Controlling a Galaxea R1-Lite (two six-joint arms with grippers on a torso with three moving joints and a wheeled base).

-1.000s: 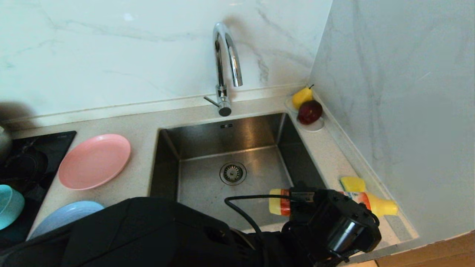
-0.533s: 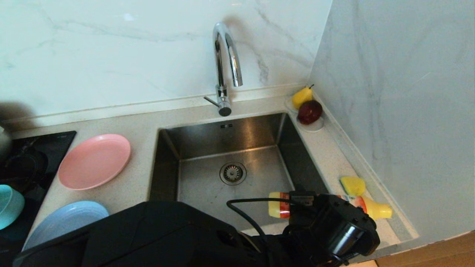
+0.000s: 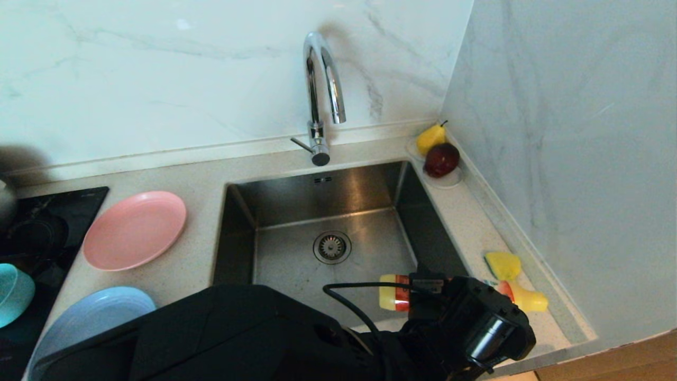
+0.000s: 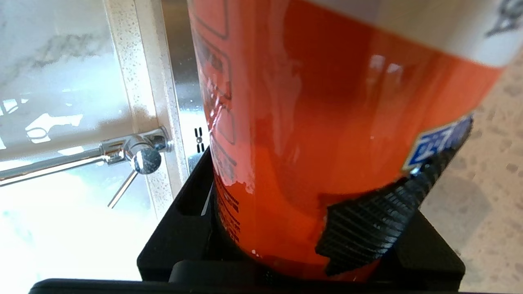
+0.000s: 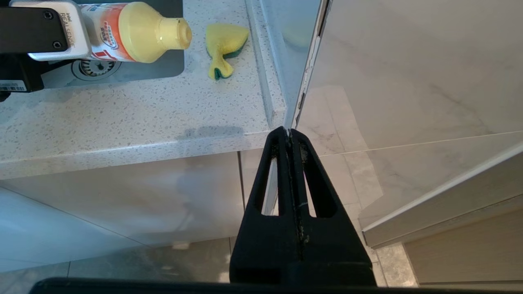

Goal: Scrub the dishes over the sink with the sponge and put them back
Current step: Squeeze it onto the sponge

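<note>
My left gripper (image 3: 449, 301) is shut on a yellow detergent bottle (image 3: 394, 299) with an orange label, held lying level over the sink's front right corner. In the left wrist view the bottle (image 4: 310, 122) fills the space between the fingers (image 4: 367, 228). The yellow sponge (image 3: 502, 264) lies on the counter right of the sink (image 3: 317, 193), just beyond the bottle's cap. On the counter left of the sink are the pink plate (image 3: 135, 230) and the light blue plate (image 3: 90, 317); the teal bowl (image 3: 13, 293) is on the hob. My right gripper (image 5: 290, 134) hangs shut and empty above and in front of the counter's edge.
A tall chrome tap (image 3: 322, 79) stands behind the sink. A pear (image 3: 431, 137) and a dark red apple (image 3: 441, 159) sit on a white saucer (image 3: 449, 182) in the back right corner. A black hob (image 3: 31, 227) is at the far left. The marble wall closes the right side.
My left gripper and the bottle have shifted a little to the left and nearer, uncovering more of the sponge. The right arm has not moved.
</note>
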